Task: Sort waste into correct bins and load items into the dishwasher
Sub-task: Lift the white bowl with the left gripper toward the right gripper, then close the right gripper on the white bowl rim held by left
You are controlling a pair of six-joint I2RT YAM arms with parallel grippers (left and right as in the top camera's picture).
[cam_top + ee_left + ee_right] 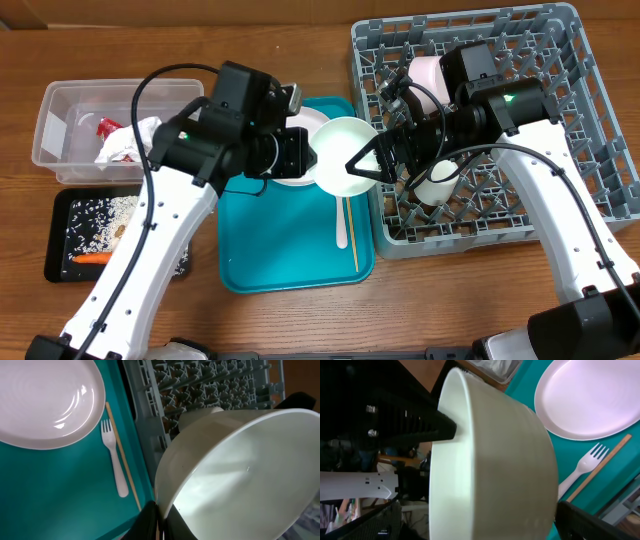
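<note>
**Step in hand.** I read this as a bowl handover on its way to the rack. The waste looks already sorted, and loading is partly done.

**Left gripper** (310, 157): clamped on the rim of a white bowl (345, 155). I have the bowl tipped on its side in the air at the centre of my overhead view, over the 3 o'clock edge of the teal tray (290, 250).

**Right gripper** (372, 163): jaws spread wide, straddling the far side of the same bowl and gripping nothing yet.

**Next move, as I judge it.** Close the right jaws on the bowl's wall before the left lets go, then carry it toward 2 o'clock and seat it between the pegs. The glossy wall could slip if the release comes early.

**Containers**
- Dish rack (590, 150), 2 o'clock: one pale bowl (430, 75) toward its 10 o'clock corner and a small white cup (437, 187) toward 7 o'clock, both partly hidden by the right arm.
- Teal tray, centre to 6 o'clock: white plate (45, 400), plastic fork (115, 460) and thin wooden stick (131, 482) side by side, not yet loaded.
- Clear tub (55, 110), 10 o'clock: crumpled napkins (130, 140) and red wrapper (108, 127).
- Black tray (60, 240), 8 o'clock: grain scraps (105, 215) and carrot (92, 258) at its 6 o'clock edge.
</note>
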